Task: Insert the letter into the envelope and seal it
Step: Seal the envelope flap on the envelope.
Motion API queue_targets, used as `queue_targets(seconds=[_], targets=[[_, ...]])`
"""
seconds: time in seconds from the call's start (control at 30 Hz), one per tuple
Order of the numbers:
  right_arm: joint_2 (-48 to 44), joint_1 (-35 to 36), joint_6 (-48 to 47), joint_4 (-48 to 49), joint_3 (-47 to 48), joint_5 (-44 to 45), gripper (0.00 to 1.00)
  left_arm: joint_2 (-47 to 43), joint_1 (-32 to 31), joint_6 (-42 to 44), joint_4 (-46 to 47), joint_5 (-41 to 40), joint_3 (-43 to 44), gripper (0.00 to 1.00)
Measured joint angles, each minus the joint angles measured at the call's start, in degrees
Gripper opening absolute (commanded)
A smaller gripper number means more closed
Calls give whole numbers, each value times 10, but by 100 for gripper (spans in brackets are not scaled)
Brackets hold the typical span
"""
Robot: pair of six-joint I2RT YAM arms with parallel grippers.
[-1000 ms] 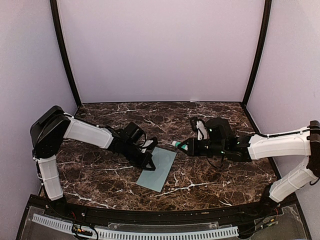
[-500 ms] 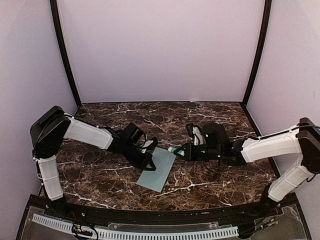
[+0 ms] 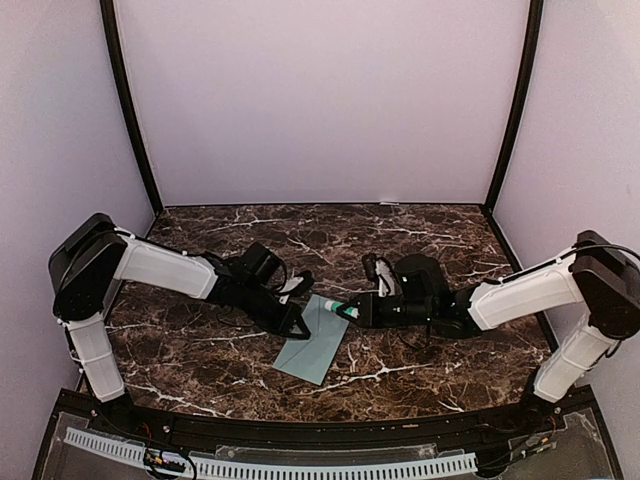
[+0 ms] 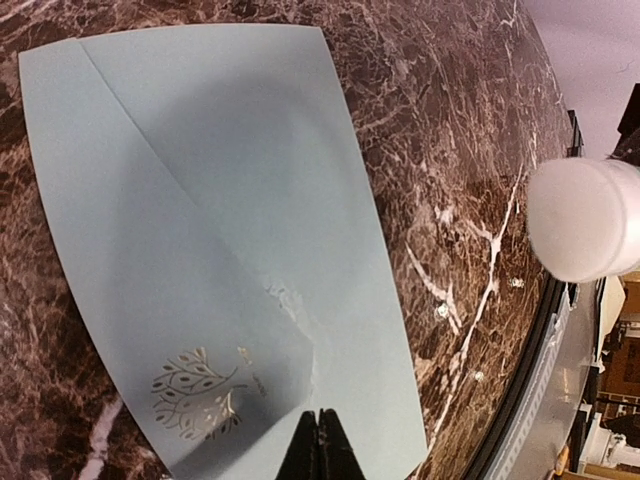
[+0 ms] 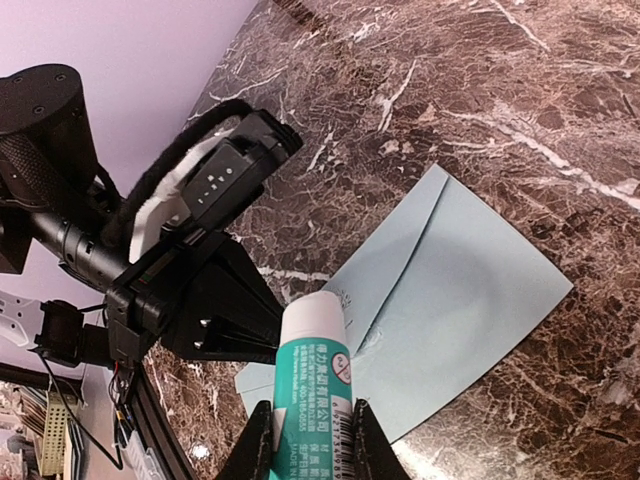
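Left fingers [image 4: 310, 455] and glue stick [image 5: 315, 370] crowd the envelope's [image 3: 312, 350] far end — near end free.

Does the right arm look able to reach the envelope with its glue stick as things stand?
Likely yes: the glue stick tip sits at the envelope edge with nothing between. The left gripper, shut, covers the middle of the envelope's left edge.

Txt on envelope [image 4: 220, 230] illegible, glue stick [image 5: 312, 385] label partly legible.
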Motion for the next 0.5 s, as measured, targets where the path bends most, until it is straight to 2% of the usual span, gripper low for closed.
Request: queue_targets(seconds=[0.5], targets=[[81, 14, 19, 57, 18, -26, 10, -2, 0, -20, 16, 17, -45, 1]])
